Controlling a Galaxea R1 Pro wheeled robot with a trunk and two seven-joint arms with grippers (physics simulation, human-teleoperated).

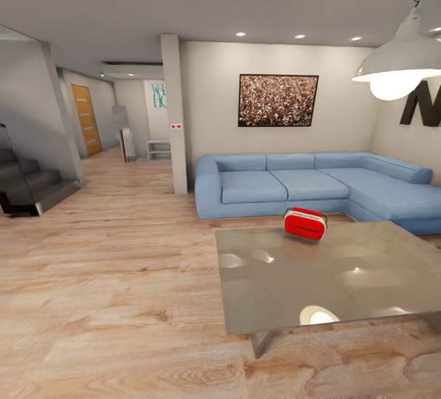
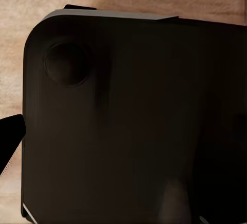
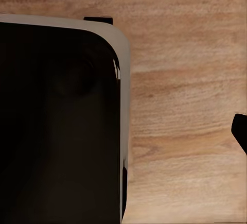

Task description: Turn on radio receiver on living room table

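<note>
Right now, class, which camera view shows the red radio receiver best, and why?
The head view: the radio receiver sits near the far edge of the grey table, before the blue sofa. Both wrist views look down at a dark body over wood floor, no radio.

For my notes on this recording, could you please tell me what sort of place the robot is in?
A home living room, most likely: a blue corner sofa, a low grey table carrying a small red radio, and a framed picture on the wall.
</note>
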